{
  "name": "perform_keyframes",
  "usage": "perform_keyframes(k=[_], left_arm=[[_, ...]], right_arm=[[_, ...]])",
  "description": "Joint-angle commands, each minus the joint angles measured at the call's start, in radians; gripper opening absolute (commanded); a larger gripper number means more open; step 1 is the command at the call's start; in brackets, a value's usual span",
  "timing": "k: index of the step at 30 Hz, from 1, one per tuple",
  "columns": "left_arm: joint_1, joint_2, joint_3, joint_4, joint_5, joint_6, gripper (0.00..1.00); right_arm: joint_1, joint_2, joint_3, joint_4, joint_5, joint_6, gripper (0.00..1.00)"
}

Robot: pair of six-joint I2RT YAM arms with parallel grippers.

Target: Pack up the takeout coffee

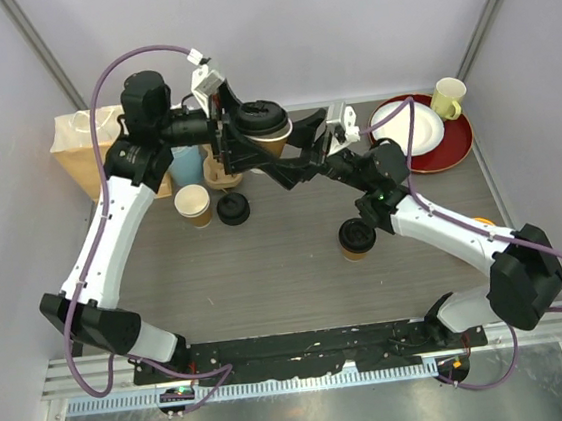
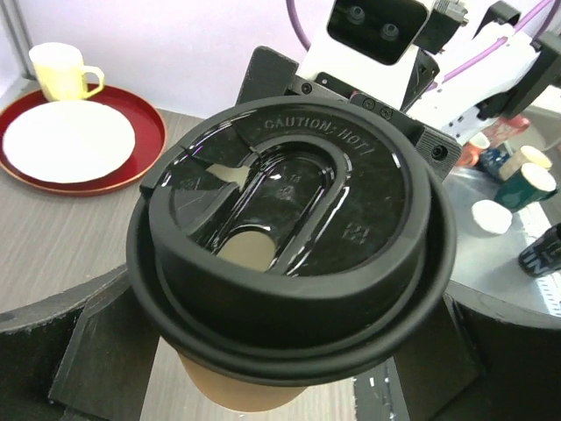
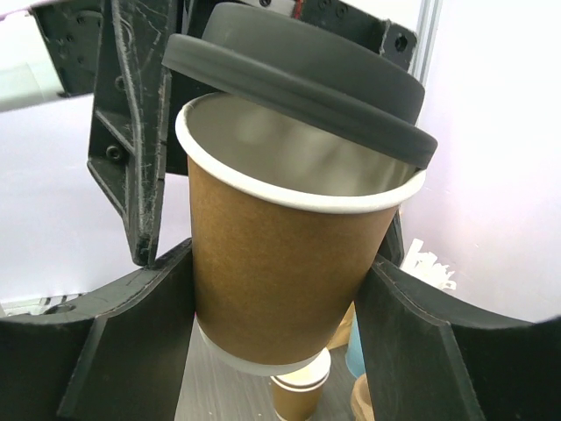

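One takeout coffee cup (image 3: 272, 263) of brown kraft paper hangs above the far middle of the table, with my right gripper (image 3: 276, 298) shut on its sides. Its black lid (image 2: 289, 219) lies tilted on the white rim, with one side lifted. My left gripper (image 2: 289, 351) stands open, its jaws wide on either side of that lid (image 1: 256, 118). A second takeout coffee (image 1: 356, 238), lidded, stands on the table right of centre, below the right arm.
An open brown cup (image 1: 193, 205) and a loose black lid (image 1: 233, 209) sit left of centre. Behind them are a light-blue cup (image 1: 186, 165) and a paper bag (image 1: 89, 155). A red tray (image 1: 455, 147) at the far right carries a white plate and a yellow mug (image 1: 448, 97).
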Motion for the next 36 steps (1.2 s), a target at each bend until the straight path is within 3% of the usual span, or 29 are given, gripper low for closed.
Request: perform_keyframes(k=[1,10,22,29,36], left_arm=[[-0.006,-0.014,0.097,-0.298,-0.044,0.304,1.00],[-0.002,-0.037,0.108,-0.479,-0.105,0.518,1.00],[0.015,-0.085,0.067,-0.606,-0.211,0.637,1.00],[0.133,-0.131,0.065,-0.674,-0.193,0.637,1.00],[0.202,-0.206,0.104,-0.882,-0.240,0.732,1.00]], right_arm=[[0.001,-0.040,0.011,-0.053,0.052,-0.118,0.52],[-0.008,-0.039,-0.018,-0.065,0.096,-0.172,0.52],[-0.022,-0.040,-0.083,-0.050,0.136,-0.188,0.51],[-0.020,-0.073,-0.139,-0.058,0.152,-0.208,0.50],[-0.008,-0.062,-0.227,-0.029,0.118,-0.213,0.49]])
